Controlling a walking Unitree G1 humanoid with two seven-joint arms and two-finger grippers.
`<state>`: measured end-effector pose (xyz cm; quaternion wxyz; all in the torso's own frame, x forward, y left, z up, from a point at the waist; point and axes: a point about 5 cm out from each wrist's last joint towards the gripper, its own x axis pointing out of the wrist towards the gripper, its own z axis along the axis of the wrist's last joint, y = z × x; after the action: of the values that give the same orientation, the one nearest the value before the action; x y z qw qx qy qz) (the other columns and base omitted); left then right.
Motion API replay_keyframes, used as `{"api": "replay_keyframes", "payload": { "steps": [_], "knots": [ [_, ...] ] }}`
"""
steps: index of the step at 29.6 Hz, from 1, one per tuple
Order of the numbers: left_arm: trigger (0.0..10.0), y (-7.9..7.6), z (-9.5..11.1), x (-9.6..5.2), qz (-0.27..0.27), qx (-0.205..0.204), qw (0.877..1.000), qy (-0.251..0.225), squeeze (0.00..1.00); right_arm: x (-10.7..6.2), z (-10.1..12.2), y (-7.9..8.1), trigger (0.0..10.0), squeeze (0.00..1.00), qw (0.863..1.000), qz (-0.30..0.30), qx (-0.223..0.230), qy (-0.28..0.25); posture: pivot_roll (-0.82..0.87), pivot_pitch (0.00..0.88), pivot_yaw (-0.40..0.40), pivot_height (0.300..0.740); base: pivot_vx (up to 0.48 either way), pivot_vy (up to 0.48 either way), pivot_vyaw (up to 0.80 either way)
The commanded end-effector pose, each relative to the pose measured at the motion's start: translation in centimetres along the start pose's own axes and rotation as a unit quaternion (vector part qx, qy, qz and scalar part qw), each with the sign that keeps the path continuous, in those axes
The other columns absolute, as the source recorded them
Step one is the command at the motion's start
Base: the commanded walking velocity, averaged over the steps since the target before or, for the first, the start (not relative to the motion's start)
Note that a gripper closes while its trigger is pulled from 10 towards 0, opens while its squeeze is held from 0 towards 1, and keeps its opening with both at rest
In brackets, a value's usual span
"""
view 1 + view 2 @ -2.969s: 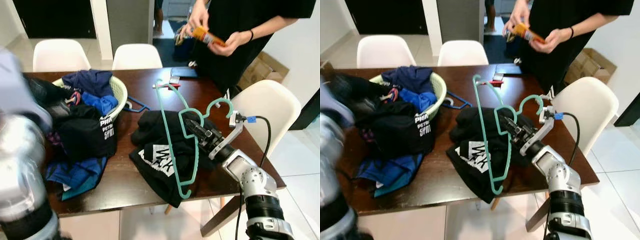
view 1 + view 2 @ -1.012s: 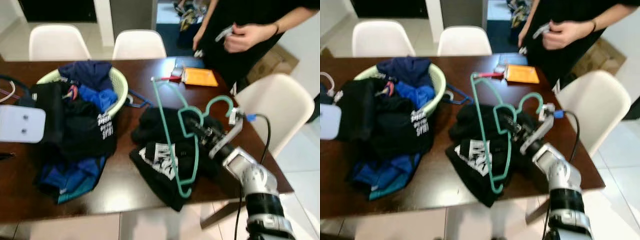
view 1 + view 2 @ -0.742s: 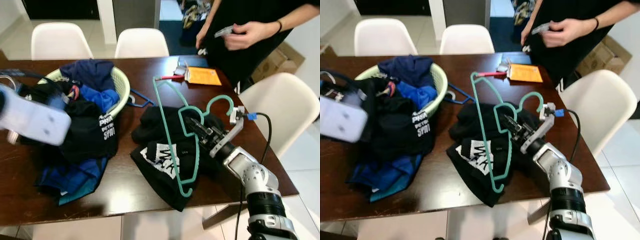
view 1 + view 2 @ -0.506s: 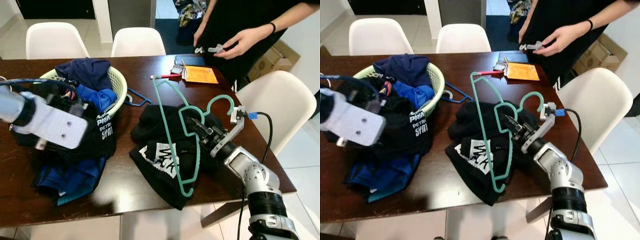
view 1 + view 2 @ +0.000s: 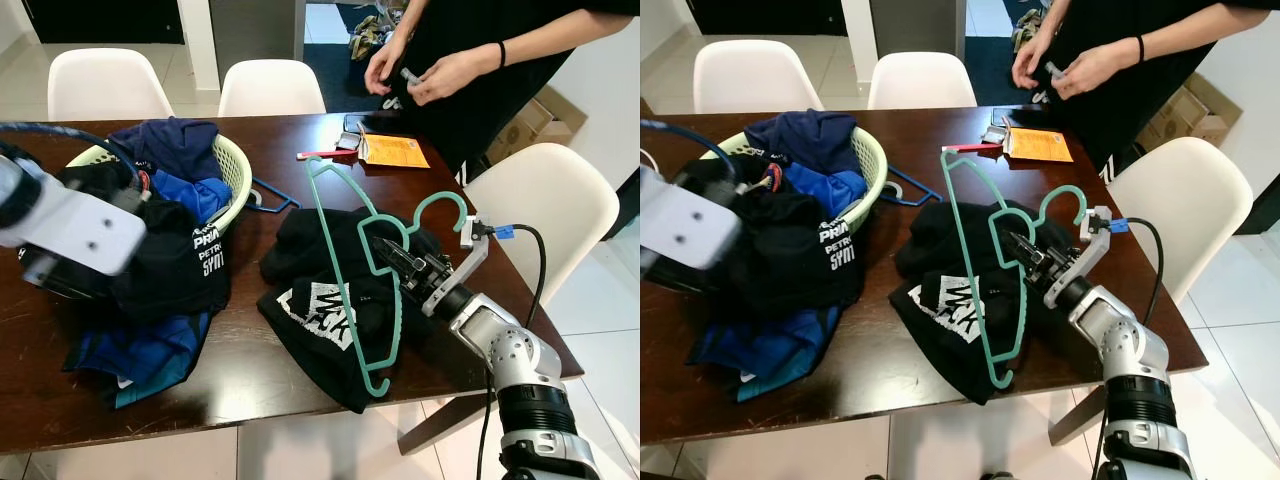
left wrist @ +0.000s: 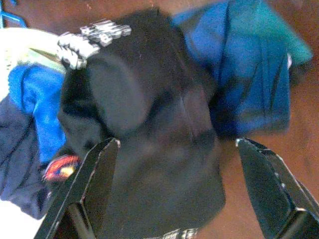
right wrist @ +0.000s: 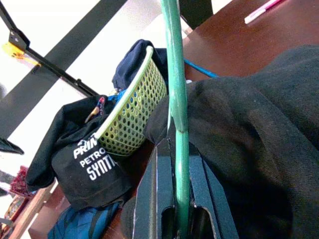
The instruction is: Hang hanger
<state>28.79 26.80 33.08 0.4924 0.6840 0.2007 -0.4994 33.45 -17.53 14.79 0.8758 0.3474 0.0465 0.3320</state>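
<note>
Dark wooden bench (image 5: 290, 130) carries your work: your right gripper (image 5: 395, 255) is clamped on the green hanger (image 5: 345, 270), held tilted above the black shirt (image 5: 330, 300). Your left gripper (image 6: 174, 189) is spread wide over the laundry basket (image 5: 235, 170). Expect light, stiff, slippery plastic; hold near the hook.

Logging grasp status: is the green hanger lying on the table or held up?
Held up. The right gripper is shut on the green hanger, which stands tilted over the black shirt.
</note>
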Motion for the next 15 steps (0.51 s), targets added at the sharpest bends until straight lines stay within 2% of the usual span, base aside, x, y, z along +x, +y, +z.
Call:
{"api": "replay_keyframes", "payload": {
  "steps": [1,3,4,8,10,15],
  "knots": [
    [10.0,-0.2,-1.0,0.3,-0.040,0.027,0.997,0.060,0.00,-0.4,-0.1,-0.4,10.0,0.00,1.000,-0.014,-0.001,0.007,0.10,0.141,-0.070,0.740,0.000,0.000,0.00],
    [10.0,0.1,-1.8,0.1,-0.061,0.056,0.989,0.125,0.00,-0.4,-0.1,-0.4,10.0,0.00,1.000,-0.014,-0.001,0.008,0.10,0.142,-0.073,0.740,0.000,0.000,0.00],
    [10.0,0.1,-1.8,0.1,-0.061,0.056,0.989,0.125,0.00,-0.4,-0.1,-0.4,10.0,0.00,1.000,-0.014,-0.001,0.008,0.10,0.142,-0.073,0.740,0.000,0.000,0.00],
    [10.0,0.6,-1.1,1.1,-0.069,0.074,0.990,0.102,0.00,-0.4,-0.2,-0.4,10.0,0.00,1.000,-0.014,-0.001,0.009,0.09,0.139,-0.070,0.740,0.000,0.000,0.00],
    [10.0,0.9,0.0,2.4,-0.079,0.099,0.990,0.062,0.00,-0.5,-0.2,-0.3,10.0,0.00,1.000,-0.014,-0.003,0.008,0.09,0.141,-0.064,0.740,0.000,0.000,0.00],
    [10.0,1.8,0.6,3.4,-0.081,0.128,0.988,0.037,0.00,-0.7,-0.1,-0.3,10.0,0.00,1.000,-0.016,-0.003,0.007,0.08,0.147,-0.063,0.740,0.000,0.000,0.00]
  ]
}}
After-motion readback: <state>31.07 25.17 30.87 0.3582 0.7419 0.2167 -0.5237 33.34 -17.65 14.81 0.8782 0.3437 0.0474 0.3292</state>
